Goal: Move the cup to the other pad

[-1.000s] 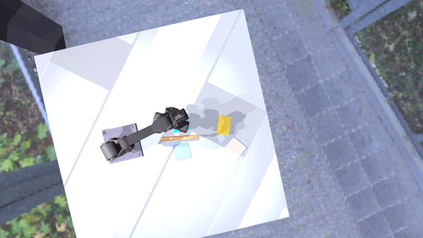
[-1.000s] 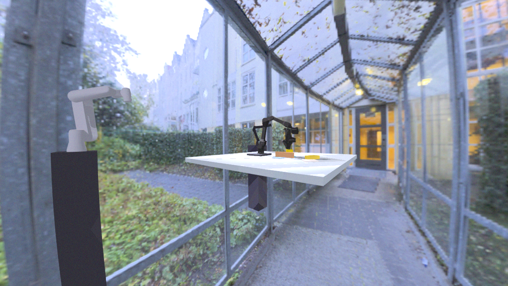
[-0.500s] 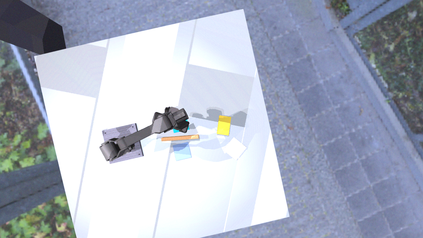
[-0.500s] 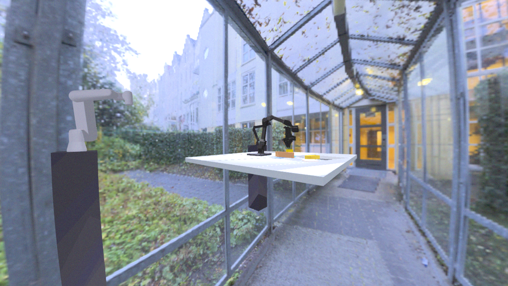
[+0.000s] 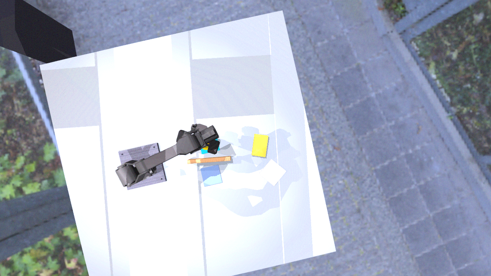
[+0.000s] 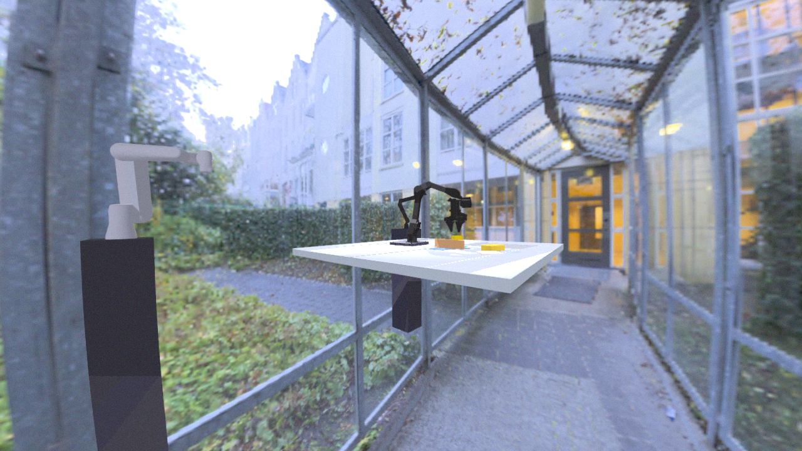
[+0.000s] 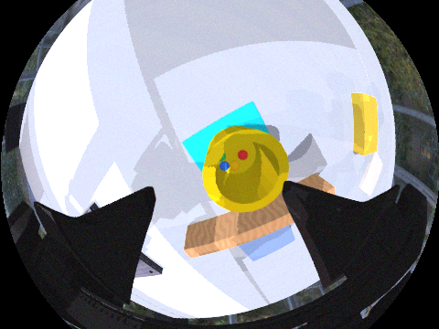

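A yellow cup (image 7: 245, 177) stands upright on the cyan pad (image 7: 227, 128), with a red marble (image 7: 243, 155) and a blue marble (image 7: 225, 166) inside it. My gripper (image 7: 219, 192) (image 5: 210, 145) (image 6: 454, 227) is open; its two dark fingers stand wide on either side of the cup and clear of its wall. In the overhead view the arm hides most of the cup, and only a sliver of yellow (image 5: 205, 148) shows. In the side view the cup (image 6: 458, 237) is a small yellow spot under the fingers. The light blue pad (image 5: 211, 175) (image 7: 271, 245) lies beyond the wooden bar.
A flat wooden bar (image 5: 210, 160) (image 7: 226, 234) (image 6: 448, 243) lies between the two pads. A yellow block (image 5: 260, 145) (image 7: 364, 123) (image 6: 492, 247) and a white square (image 5: 273, 172) lie farther out from the arm. The arm's base plate (image 5: 156, 148) sits mid-table on the white table (image 5: 137, 85).
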